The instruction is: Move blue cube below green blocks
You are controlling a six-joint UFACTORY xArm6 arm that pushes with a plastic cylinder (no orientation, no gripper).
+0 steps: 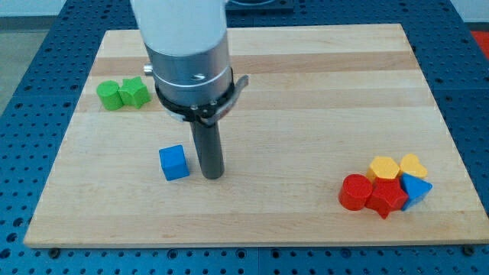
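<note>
The blue cube (174,163) sits slightly turned on the wooden board (306,114), no long axis to it, well below the two green blocks (122,94). My tip (212,176) stands just right of it, bare, holding nothing.

On a wooden board (306,76), my tip (212,176) rests just right of the blue cube (174,163), a narrow gap between them. Two green blocks (123,93), touching side by side, sit well apart at the far left. At the near right, a red cylinder (354,191), red star (386,197), blue triangular block (416,188) and two yellow blocks (397,166) huddle together.
</note>
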